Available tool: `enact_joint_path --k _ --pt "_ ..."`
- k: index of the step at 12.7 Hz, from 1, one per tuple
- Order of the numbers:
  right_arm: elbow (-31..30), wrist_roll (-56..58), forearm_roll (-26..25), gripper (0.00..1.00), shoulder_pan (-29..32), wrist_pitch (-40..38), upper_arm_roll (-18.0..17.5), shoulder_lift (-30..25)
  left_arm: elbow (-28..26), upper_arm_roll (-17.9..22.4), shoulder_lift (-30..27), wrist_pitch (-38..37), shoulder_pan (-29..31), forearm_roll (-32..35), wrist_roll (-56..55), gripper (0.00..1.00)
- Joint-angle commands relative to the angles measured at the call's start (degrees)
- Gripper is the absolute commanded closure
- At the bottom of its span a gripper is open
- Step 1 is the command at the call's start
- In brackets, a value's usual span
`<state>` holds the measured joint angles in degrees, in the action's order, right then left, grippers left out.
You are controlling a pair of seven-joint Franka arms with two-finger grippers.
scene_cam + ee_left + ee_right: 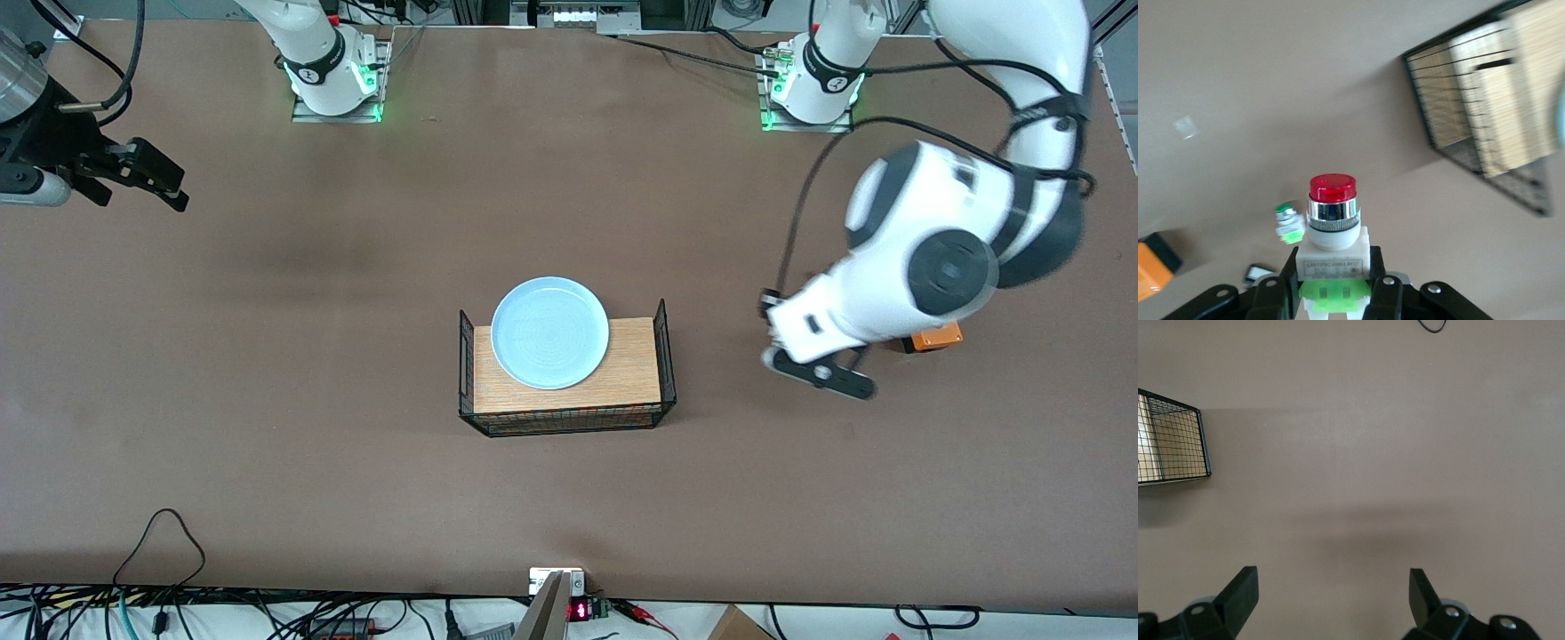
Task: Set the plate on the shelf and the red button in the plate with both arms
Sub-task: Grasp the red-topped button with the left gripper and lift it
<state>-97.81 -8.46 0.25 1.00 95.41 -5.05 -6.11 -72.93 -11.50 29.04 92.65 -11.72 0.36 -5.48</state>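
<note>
A brown table spans the front view, with wide bare surface on every side of the central rack; cables and electronics line the edge nearest the front camera. At the right arm's end of the table the right gripper hangs over bare table, its fingers spread wide and holding nothing; this arm waits. At the table's middle stands a black wire rack with a wooden top, and the plate lies flat on that top, its rim overhanging the wooden edge farther from the front camera. Toward the left arm's end, the left gripper is high over the table beside an orange box, well apart from the rack. Its fingers are clamped on the white body of the red button, red cap away from the wrist. A label on the body cannot be read. A smaller green-tipped button lies on the table near it.
</note>
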Motion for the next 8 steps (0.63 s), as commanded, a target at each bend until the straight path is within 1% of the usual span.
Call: enact_joint_path --k 1,3,4,5,6,8 --pt "-2.0 2.0 1.0 0.0 0.9 0.5 0.6 -2.2 7.0 0.8 2.4 -1.2 -7.1 -3.2 -10.1 0.87" --pt "-1.8 3.3 1.2 0.0 0.9 0.9 1.1 -2.2 12.4 0.8 4.8 -0.8 -12.6 -3.3 -20.3 0.87" --pt "-1.8 3.3 1.2 0.0 0.8 1.2 1.1 -2.2 13.7 0.8 5.8 -0.4 -14.2 -3.3 -23.1 0.87" --pt "-1.7 3.3 1.1 0.0 0.8 1.2 1.1 -2.2 13.7 1.0 7.2 2.2 -16.5 -3.3 -24.7 0.87" --pt "-1.7 3.4 1.1 0.0 0.8 0.8 1.1 -2.2 13.7 1.2 8.9 6.8 -17.9 -3.0 -26.6 0.87" --pt "-1.7 3.4 1.1 0.0 0.8 0.7 1.1 -2.2 13.6 1.2 11.9 13.7 -18.7 -3.0 -28.1 0.87"
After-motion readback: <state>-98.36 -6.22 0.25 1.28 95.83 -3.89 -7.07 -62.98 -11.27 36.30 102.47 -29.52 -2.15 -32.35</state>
